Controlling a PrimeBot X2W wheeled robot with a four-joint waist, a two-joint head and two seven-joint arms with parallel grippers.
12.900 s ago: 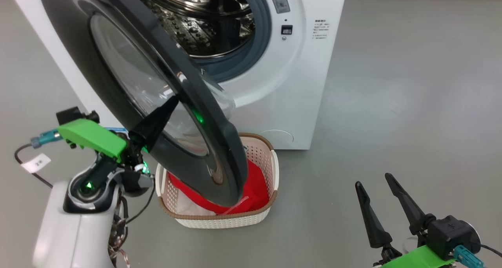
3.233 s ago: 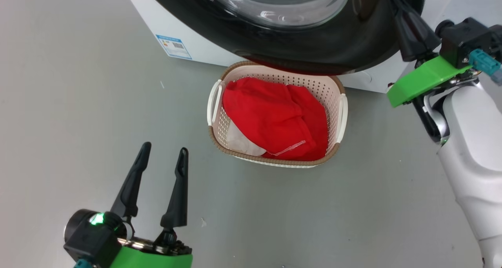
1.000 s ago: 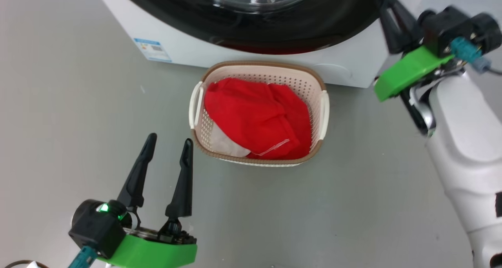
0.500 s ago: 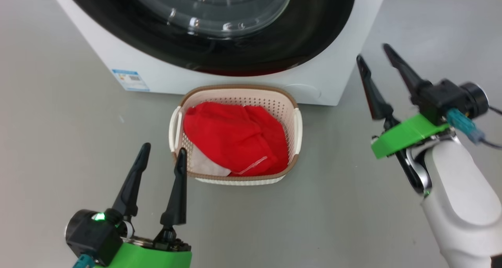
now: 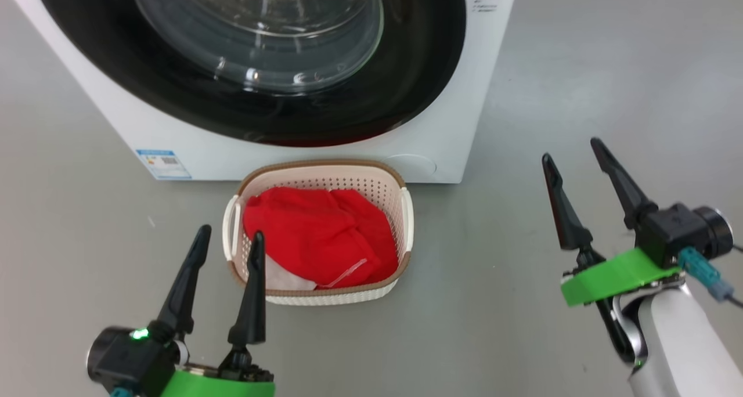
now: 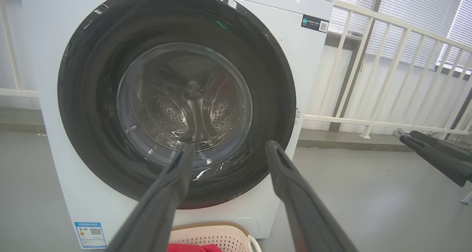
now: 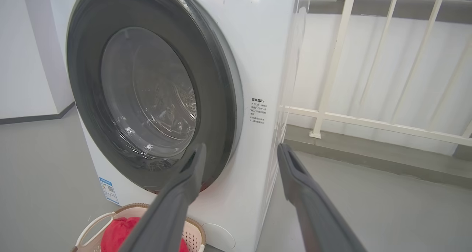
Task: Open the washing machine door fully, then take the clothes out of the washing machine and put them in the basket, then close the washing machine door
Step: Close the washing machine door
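Observation:
The washing machine door (image 5: 278,95) with its black rim and glass bowl lies shut flat against the white washing machine (image 5: 453,136); the left wrist view shows the door (image 6: 177,97) face-on and the right wrist view shows the door (image 7: 147,97) at an angle. The red clothes (image 5: 319,237) fill the cream basket (image 5: 325,295) on the floor just in front of the machine. My left gripper (image 5: 229,241) stands open at the basket's front left corner, holding nothing. Well right of the basket, my right gripper (image 5: 572,147) is open and empty, clear of the machine.
Grey floor (image 5: 580,66) stretches to the right of the machine and in front of the basket. A white railing (image 6: 368,79) stands behind and to the right of the machine. A blue label (image 5: 163,163) sits low on the machine's front.
My right gripper has come off the door's right edge, opened, and drawn back down to the lower right. The door stays shut. The head camera has tilted, shifting the whole picture.

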